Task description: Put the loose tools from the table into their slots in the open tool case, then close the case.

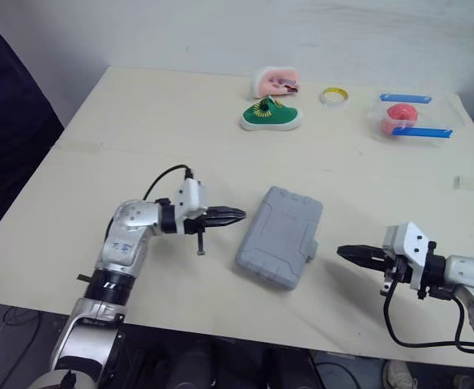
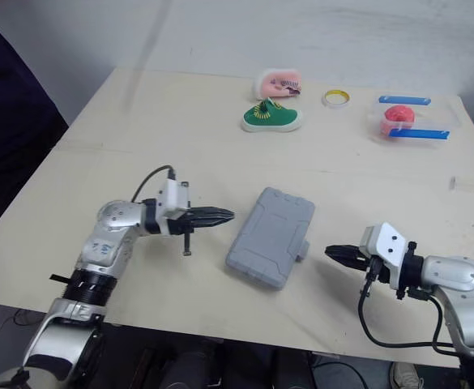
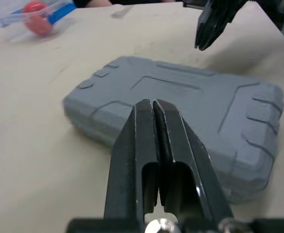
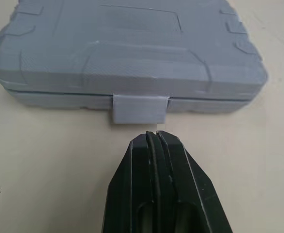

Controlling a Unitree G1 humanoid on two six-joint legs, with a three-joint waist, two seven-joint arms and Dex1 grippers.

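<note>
The grey tool case [image 1: 281, 235] lies closed in the middle of the table, lid down, its latch tab [image 4: 140, 108] on the side facing my right gripper. My left gripper [image 1: 238, 215] is shut and empty, its tip just short of the case's left edge. My right gripper [image 1: 343, 252] is also shut and empty, pointing at the latch from a short gap away. In the left wrist view the case [image 3: 180, 121] lies beyond my shut fingers [image 3: 137, 145], and the right gripper [image 3: 209, 29] shows past it. I see no loose tools on the table.
At the far side of the table are a green object [image 1: 269, 115], a pink item [image 1: 275, 81], a tape roll [image 1: 333, 96] and a clear box with a red ball [image 1: 407, 119]. A person in dark clothing [image 1: 2, 121] stands at the left.
</note>
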